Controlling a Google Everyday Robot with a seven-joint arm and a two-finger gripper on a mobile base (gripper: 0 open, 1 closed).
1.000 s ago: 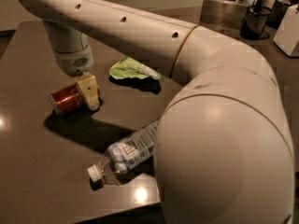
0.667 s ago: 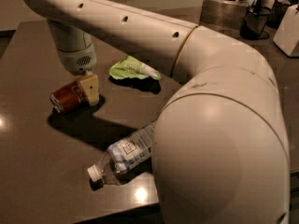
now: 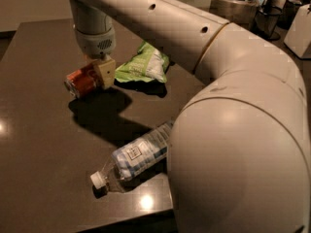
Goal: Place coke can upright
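Upper left, the gripper [image 3: 95, 76] pinches the sideways small red metal coke can [image 3: 77, 81] between tan fingers [image 3: 105, 72], seemingly to tip it upright.

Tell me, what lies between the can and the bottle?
Only bare table, darkened by the arm's shadow, in the camera view. The gripper holds the can.

No legible text. The water bottle [image 3: 138, 155] label shows only an unreadable square mark, and the coke can [image 3: 77, 81] lettering is illegible. The gripper [image 3: 95, 76] clamps the can, upper left.
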